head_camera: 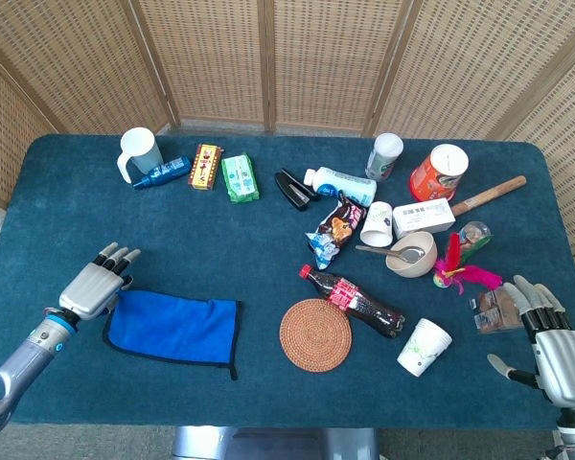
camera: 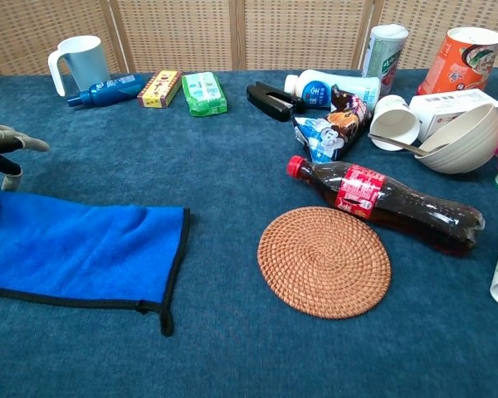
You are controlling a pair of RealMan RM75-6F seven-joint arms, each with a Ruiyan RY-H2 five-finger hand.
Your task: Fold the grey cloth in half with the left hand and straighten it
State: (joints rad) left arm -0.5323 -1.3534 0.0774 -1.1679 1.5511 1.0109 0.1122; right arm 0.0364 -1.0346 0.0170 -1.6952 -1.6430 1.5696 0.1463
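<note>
The cloth (head_camera: 172,328) is bright blue with a black hem and lies flat near the table's front left; in the chest view the cloth (camera: 75,249) fills the lower left. My left hand (head_camera: 96,286) sits at its far left corner with fingers stretched out and apart. In the chest view the left hand (camera: 4,148) hovers just above that corner, one fingertip pointing down close to the cloth, and I see nothing pinched. My right hand (head_camera: 546,340) lies open at the table's right edge, far from the cloth.
A round woven coaster (head_camera: 315,334) and a lying cola bottle (head_camera: 353,301) are right of the cloth. A paper cup (head_camera: 424,346) stands near the right hand. A mug (head_camera: 138,153), packets, bowl (head_camera: 412,254) and cans crowd the back.
</note>
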